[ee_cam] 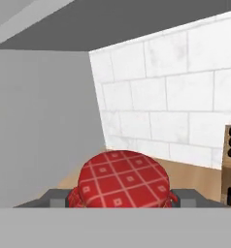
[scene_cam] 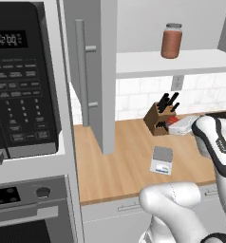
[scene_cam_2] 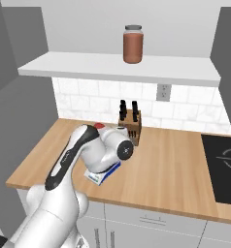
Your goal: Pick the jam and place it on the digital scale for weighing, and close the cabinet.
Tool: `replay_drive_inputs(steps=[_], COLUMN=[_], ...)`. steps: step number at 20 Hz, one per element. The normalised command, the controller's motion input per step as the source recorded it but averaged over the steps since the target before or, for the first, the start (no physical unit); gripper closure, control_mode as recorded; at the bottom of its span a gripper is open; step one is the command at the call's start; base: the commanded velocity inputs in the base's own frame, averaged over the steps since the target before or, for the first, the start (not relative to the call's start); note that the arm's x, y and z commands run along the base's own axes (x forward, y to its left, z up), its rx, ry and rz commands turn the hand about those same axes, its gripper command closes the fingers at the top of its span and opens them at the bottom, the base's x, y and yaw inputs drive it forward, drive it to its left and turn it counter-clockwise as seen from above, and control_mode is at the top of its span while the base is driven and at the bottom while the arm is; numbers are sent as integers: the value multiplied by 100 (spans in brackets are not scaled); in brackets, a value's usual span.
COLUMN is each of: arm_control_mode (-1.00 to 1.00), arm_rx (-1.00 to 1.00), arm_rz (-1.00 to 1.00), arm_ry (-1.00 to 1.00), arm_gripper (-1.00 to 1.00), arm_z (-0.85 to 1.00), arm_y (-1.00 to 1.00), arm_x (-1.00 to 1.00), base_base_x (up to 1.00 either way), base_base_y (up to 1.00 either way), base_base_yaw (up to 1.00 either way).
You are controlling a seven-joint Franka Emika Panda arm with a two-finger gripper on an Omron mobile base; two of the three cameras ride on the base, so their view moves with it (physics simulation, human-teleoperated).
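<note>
The jam (ee_cam: 122,181) is a small red jar with a red checked top. My gripper (ee_cam: 120,199) is shut on it, with one grey finger (ee_cam: 50,197) on each side. In the left base view the gripper (scene_cam: 180,124) holds the jam (scene_cam: 173,121) over the wooden counter, beside the knife block. The digital scale (scene_cam: 162,159) lies flat on the counter in front of it and to the left. From the right, the scale (scene_cam_2: 99,178) is partly hidden under my arm. The cabinet door (scene_cam: 104,71) with its long bar handle (scene_cam: 81,71) stands open.
A taller brownish-red jar (scene_cam: 171,41) stands on the open cabinet shelf (scene_cam_2: 117,68). The knife block (scene_cam_2: 130,122) sits against the tiled wall. A black microwave (scene_cam: 20,80) is at the left and a dark cooktop (scene_cam_2: 224,167) at the right. Bare counter (scene_cam_2: 171,164) lies between.
</note>
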Motion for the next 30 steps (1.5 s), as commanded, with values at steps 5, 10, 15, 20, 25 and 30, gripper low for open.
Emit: replay_drive_inputs(steps=[5,10,15,20,25,30], arm_control_mode=[-100,-100,-100,-100,-100,-100], arm_rx=[0,0,0,-5,-12,-4], arm_rz=[17,18,12,8,10,13], arm_ry=[18,9,-5,-7,4,4], arm_gripper=[100,100,100,100,100,100], arm_z=[-45,-41,-34,-31,-19,-24], arm_y=[-38,-22,-6,14,31,1], arm_x=[29,25,12,0,-4,-1], base_base_x=[0,0,0,0,0,0], base_base_y=[0,0,0,0,0,0], base_base_yaw=[0,0,0,0,0,0])
